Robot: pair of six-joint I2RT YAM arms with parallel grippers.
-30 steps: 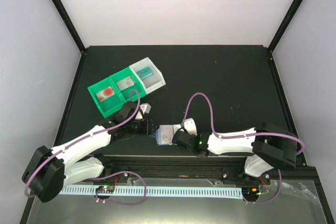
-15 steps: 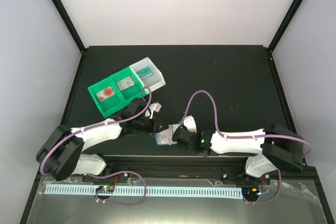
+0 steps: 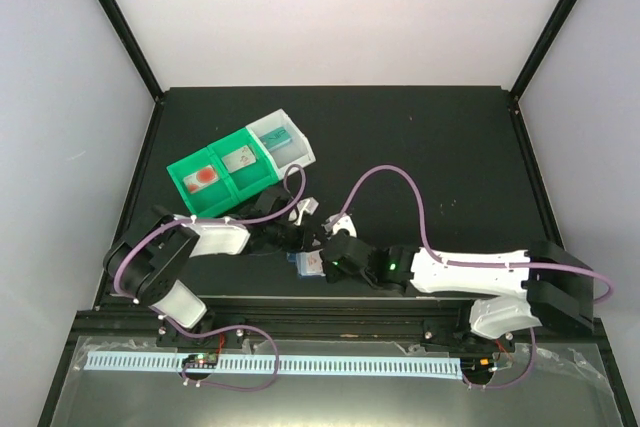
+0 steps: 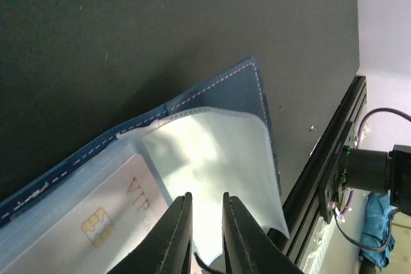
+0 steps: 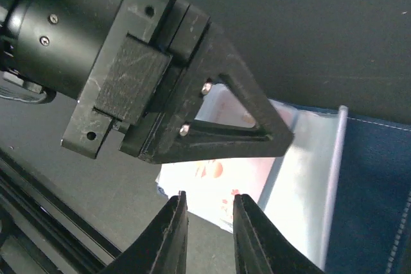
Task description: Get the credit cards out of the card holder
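Left wrist count: one credit card (image 4: 115,205) in one card holder (image 4: 225,91)
Left pincer (image 4: 205,202): nearly closed
Right pincer (image 5: 209,202): slightly spread

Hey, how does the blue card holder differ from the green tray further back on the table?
The card holder is a flat, translucent pale-blue sleeve with a dark stitched edge; the green tray is opaque, with raised walls and separate compartments. The card holder lies near the front edge of the table; the green tray sits farther back and to the left. Both have flat, card-like pieces inside.
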